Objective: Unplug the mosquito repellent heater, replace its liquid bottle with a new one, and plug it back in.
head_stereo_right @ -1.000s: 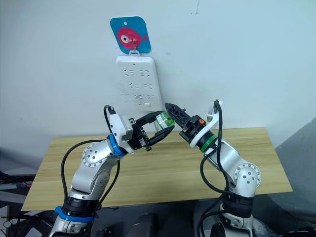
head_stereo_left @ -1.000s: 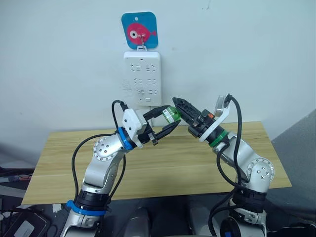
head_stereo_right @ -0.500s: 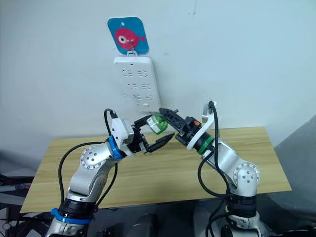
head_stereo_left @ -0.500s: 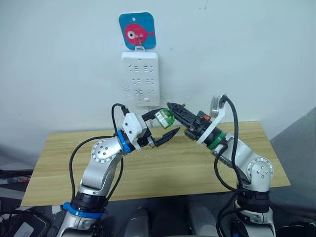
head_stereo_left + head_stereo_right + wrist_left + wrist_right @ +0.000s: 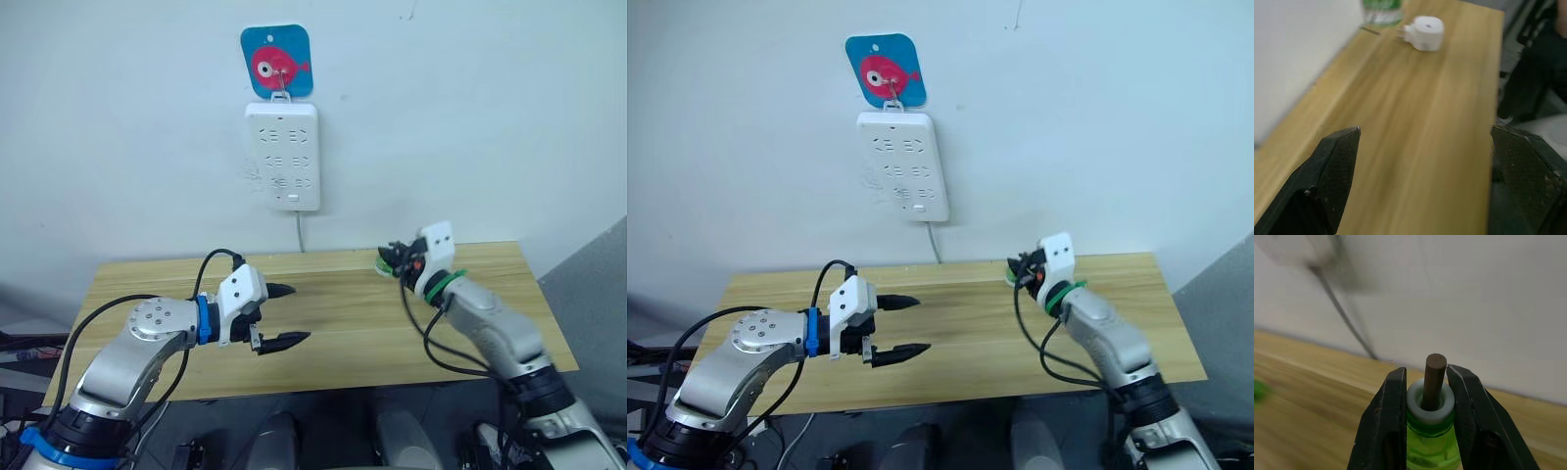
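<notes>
A wooden table (image 5: 323, 333) is seen against a white wall, on which a tall white power strip (image 5: 282, 157) hangs below a blue card with a pink fish (image 5: 277, 61); a thin cable (image 5: 300, 231) drops from the strip toward the table's back edge. The right gripper (image 5: 1426, 396) is held low over the back right part of the table, close to the wall, and its two black fingers (image 5: 1386, 426) are clamped on the neck of the liquid bottle (image 5: 1431, 443), a translucent green bottle whose grey collar and bare dark wick (image 5: 1434, 377) stand up between the fingertips. In the left eye view the same bottle is made out only as a small green spot at the gripper's tip (image 5: 387, 262). The left gripper (image 5: 284, 315) is held above the middle left of the table with its fingers spread wide apart and nothing between them. In the left wrist view the mosquito repellent heater (image 5: 1423, 33), a small white rounded unit, is seen lying on the tabletop with its metal prongs pointing toward the wall side. Just beside it, nearer the wall, a green bottle with a label (image 5: 1381, 12) is cut off by the frame edge; whether it carries a cap cannot be told. The heater and that bottle lie well apart from the left gripper's fingers (image 5: 1327, 176).
</notes>
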